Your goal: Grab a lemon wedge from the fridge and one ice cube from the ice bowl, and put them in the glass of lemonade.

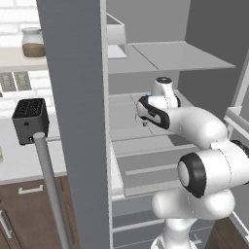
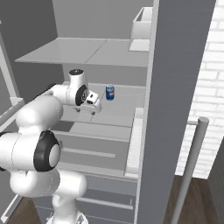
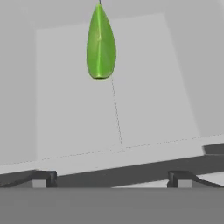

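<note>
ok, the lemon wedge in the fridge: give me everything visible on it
The lemon wedge looks yellow-green, smooth and glossy, a slim teardrop shape: pointed at the top of the hand view, rounded and wider at the bottom, with a faint ridge down its middle. It looks intact and lies flat on a pale grey fridge shelf, along a thin seam line in the shelf surface. Nothing else touches it. The open hand sits short of it, fingertips well apart and clear of the wedge.
</note>
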{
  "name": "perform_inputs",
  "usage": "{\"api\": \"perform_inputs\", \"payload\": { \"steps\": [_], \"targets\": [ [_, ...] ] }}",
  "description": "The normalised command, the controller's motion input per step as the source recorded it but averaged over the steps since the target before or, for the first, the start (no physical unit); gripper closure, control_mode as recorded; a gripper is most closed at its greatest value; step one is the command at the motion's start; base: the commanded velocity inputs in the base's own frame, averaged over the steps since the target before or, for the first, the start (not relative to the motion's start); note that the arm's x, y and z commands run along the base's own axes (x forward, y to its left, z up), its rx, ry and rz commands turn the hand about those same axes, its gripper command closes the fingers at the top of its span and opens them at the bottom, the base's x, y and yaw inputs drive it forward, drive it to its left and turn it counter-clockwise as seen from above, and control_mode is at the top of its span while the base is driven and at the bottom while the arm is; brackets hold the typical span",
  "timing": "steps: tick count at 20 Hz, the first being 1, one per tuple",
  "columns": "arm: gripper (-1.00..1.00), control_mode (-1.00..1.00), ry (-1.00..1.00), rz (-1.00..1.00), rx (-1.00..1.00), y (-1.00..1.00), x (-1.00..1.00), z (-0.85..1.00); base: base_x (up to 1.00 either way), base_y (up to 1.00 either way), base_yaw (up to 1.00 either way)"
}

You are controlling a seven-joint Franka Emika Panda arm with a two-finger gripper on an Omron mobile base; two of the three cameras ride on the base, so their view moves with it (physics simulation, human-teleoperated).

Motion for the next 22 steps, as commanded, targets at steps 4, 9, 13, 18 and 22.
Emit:
{"api": "perform_inputs", "payload": {
  "steps": [4, 9, 13, 18, 22],
  "targets": [
    [-1.00, -1.00, 0.00, 0.00, 0.00, 0.00, 0.18, -0.27, 0.00, 0.00, 0.00],
    [-1.00, -1.00, -0.05, 0.00, 0.00, 0.00, 0.03, -0.26, 0.00, 0.00, 0.00],
    [-1.00, -1.00, -0.04, 0.00, 0.00, 0.00, 0.04, 0.00, 0.00, 0.00, 0.00],
    [-1.00, -1.00, 0.00, 0.00, 0.00, 0.00, 0.33, 0.00, 0.00, 0.00, 0.00],
    [-1.00, -1.00, 0.02, 0.00, 0.00, 0.00, 0.26, 0.14, 0.00, 0.00, 0.00]
  ]
}}
